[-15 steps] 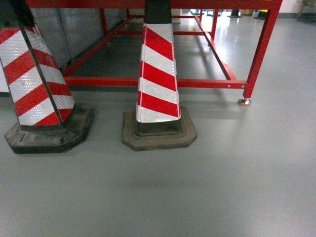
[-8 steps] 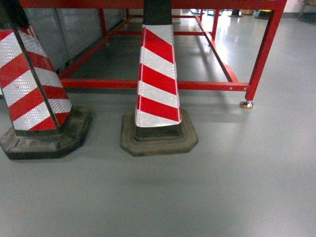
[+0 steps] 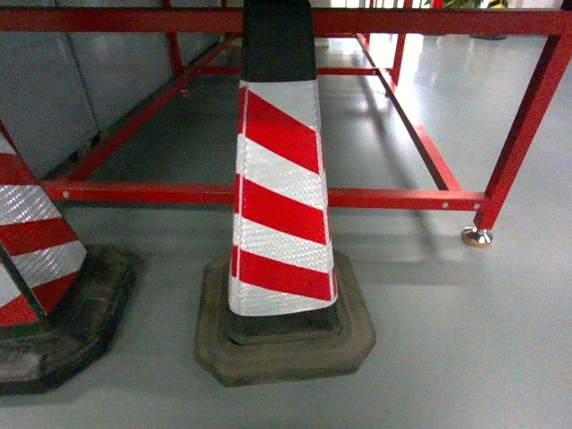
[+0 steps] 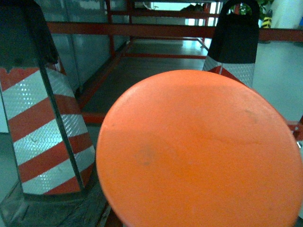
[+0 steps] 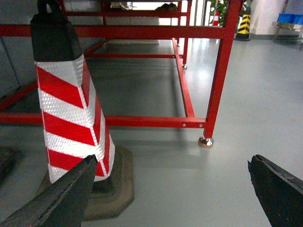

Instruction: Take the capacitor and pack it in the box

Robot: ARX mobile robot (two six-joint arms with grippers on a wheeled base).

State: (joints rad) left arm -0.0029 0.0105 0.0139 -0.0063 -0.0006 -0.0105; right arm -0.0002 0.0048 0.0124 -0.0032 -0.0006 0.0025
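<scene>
No capacitor and no box show in any view. In the right wrist view my right gripper (image 5: 170,189) hangs open above bare grey floor; its two dark fingers (image 5: 61,198) stand far apart with nothing between them. A large round orange disc (image 4: 199,151) fills most of the left wrist view and hides the spot where the left gripper's jaws would show. Neither gripper appears in the head view.
A red-and-white striped traffic cone (image 3: 279,206) on a dark base stands close in front, a second cone (image 3: 36,259) at the left. Behind them runs a red steel frame (image 3: 384,198) with a metal foot (image 3: 476,237). Grey floor lies to the right.
The head view has closed in on the cones. The middle cone now looms larger and lower, the left cone has slid partly out of frame, and the red frame sits lower.
</scene>
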